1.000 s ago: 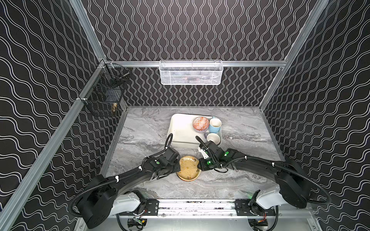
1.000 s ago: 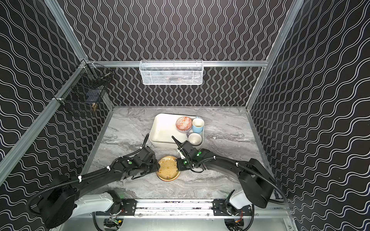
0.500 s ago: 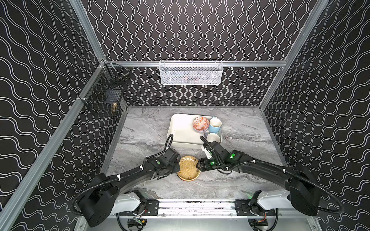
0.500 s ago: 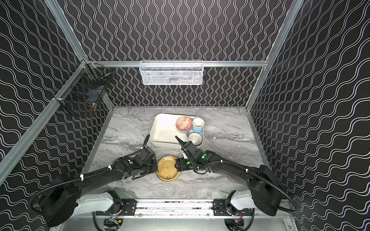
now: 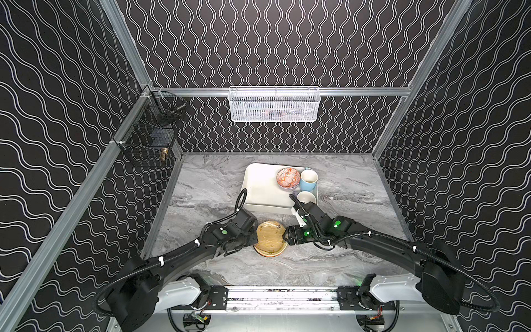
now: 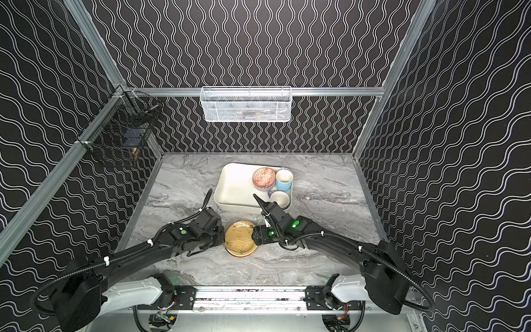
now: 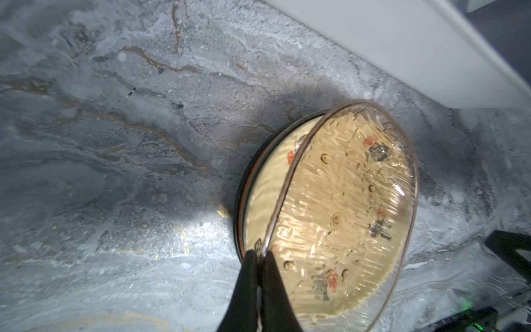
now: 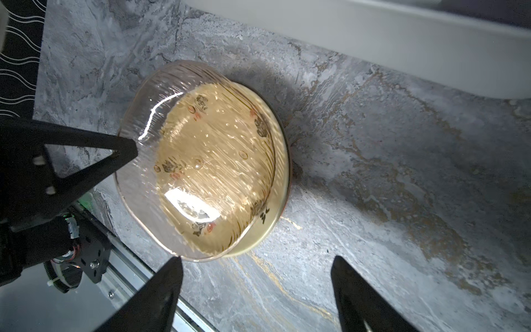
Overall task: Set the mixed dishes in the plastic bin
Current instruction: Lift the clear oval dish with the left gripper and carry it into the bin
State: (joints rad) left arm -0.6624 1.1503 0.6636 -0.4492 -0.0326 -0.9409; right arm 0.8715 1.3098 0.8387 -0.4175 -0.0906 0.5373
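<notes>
left tool: clamped tight on the raised rim of the tan-gold glassy ribbed round plate, black fingers pinching the edge from both faces.
plate's pose: tilted, with the gripped side up and the opposite side resting on the stack of round plates.
plate's place: near middle of the grey marble-look counter, between the two tools, outside the bin.
right tool: fingers spread wide, holding nothing. It sits low over the counter at the plate's other side, with one fingertip just beside the rim. Contact cannot be told.
stack: flat on the counter under the tilted plate. A cream patterned plate is on top, with an orange edge and a black edge below it.
shallow cream-white rectangular plastic bin: on the counter behind the stack, toward the back wall, near it but apart. Its left part is bare.
orange-white patterned bowl: upright in the bin's far right part.
light-blue mug: upright in the far right corner, just beside the bowl.
pale lavender mug: upright in the near right corner, in front of the light-blue mug.
white wire-mesh basket: hung on the back rail, above the bin.
black wire basket: hung on the left rail by the back corner.
</notes>
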